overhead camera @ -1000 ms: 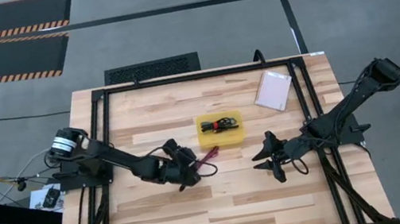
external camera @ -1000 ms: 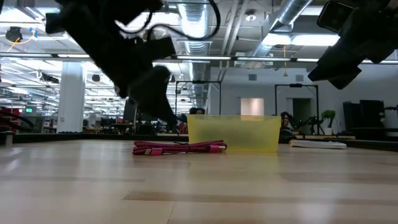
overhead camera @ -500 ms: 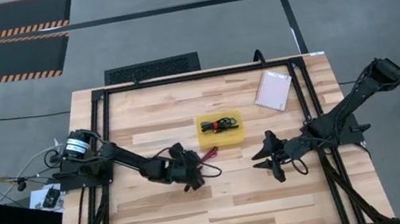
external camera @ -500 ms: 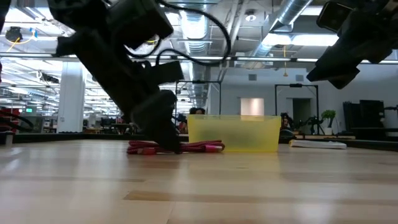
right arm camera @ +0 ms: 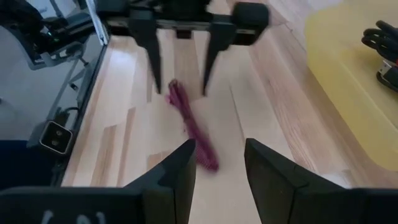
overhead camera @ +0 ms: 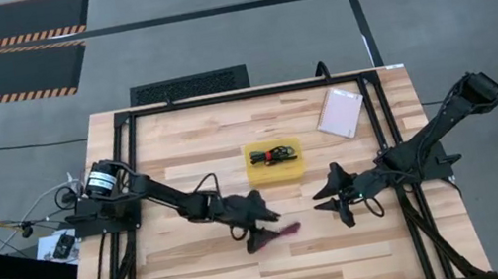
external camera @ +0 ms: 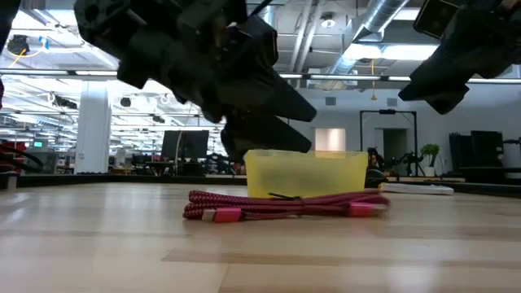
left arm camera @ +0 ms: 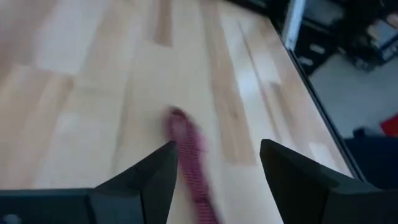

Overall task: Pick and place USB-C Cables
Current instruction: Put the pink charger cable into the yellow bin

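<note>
The maroon cable [overhead camera: 282, 233] lies flat in a loose bundle on the table, near of the yellow tray [overhead camera: 255, 175]. My left gripper [overhead camera: 266, 232] hovers over it, open, with one finger on either side of the cable [left arm camera: 186, 146] and clear of it in the low view [external camera: 285, 207]. Black cables [overhead camera: 274, 153], one with a red tie, lie in the tray. I see no teal cable. My right gripper [overhead camera: 331, 199] waits open above the table, right of the maroon cable [right arm camera: 189, 121].
A pale packet [overhead camera: 340, 112] lies flat near the table's far right corner. The tray's wall [external camera: 305, 175] stands just behind the cable in the low view. Bare wood stretches along the near edge and on the left half of the table.
My left gripper has swung toward the table's right and near edge, dipped onto the maroon cable beside the tray, then risen. The cable has slid from the tray's near-left corner toward the near edge and now lies stretched out under the gripper.
</note>
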Robot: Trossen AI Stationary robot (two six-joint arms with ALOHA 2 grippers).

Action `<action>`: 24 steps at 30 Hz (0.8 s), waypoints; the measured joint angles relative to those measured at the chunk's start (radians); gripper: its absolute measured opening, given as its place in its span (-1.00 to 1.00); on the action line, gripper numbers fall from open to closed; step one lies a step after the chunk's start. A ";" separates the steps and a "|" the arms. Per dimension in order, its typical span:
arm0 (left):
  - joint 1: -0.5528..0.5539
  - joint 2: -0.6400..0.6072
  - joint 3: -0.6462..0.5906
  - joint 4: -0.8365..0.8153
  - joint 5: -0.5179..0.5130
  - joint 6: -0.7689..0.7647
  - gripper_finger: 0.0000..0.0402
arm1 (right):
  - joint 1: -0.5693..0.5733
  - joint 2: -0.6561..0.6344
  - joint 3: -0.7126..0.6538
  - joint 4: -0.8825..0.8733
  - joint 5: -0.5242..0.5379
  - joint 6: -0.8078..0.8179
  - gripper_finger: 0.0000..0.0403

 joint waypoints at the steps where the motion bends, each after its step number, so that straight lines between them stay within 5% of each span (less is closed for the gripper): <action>1: 0.008 0.001 -0.001 0.018 -0.007 0.001 0.08 | 0.000 0.000 0.000 0.012 0.000 0.000 -0.21; 7: 0.058 0.001 -0.002 0.130 0.028 -0.064 0.08 | 0.006 0.074 0.000 0.124 0.000 0.000 -0.21; 15: 0.052 -0.117 -0.001 0.157 0.100 -0.070 0.08 | 0.035 0.394 0.122 0.185 -0.024 -0.042 -0.21; 24: 0.013 -0.320 0.000 -0.017 -0.056 0.024 0.08 | 0.013 0.661 0.401 0.029 -0.141 -0.267 -0.21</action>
